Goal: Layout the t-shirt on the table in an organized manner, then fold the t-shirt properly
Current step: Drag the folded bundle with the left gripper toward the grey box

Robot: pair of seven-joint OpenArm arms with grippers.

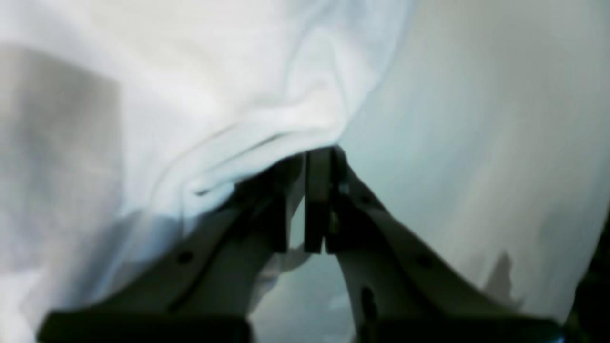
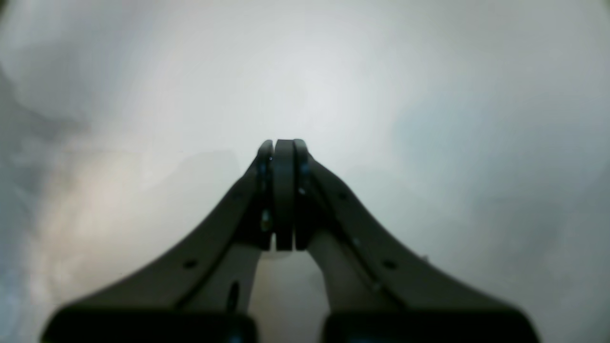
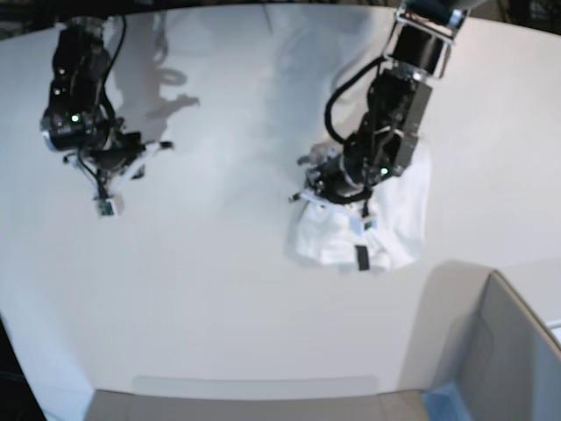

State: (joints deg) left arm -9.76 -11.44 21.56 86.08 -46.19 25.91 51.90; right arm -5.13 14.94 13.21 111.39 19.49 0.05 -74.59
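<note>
The white t-shirt (image 3: 399,215) lies bunched on the white table (image 3: 219,289) at the right of the base view, with a small black tag (image 3: 360,257) at its near edge. My left gripper (image 1: 312,155) is shut on a fold of the t-shirt's edge (image 1: 248,109); in the base view this gripper (image 3: 305,189) is at the shirt's left side. The print is hidden. My right gripper (image 2: 283,145) is shut with nothing in it over bare table (image 2: 429,119), far left of the shirt, at the table's back left (image 3: 158,146).
A grey box with a blue corner (image 3: 504,351) stands at the front right, close to the shirt's near side. The table's curved back edge runs along the top of the base view.
</note>
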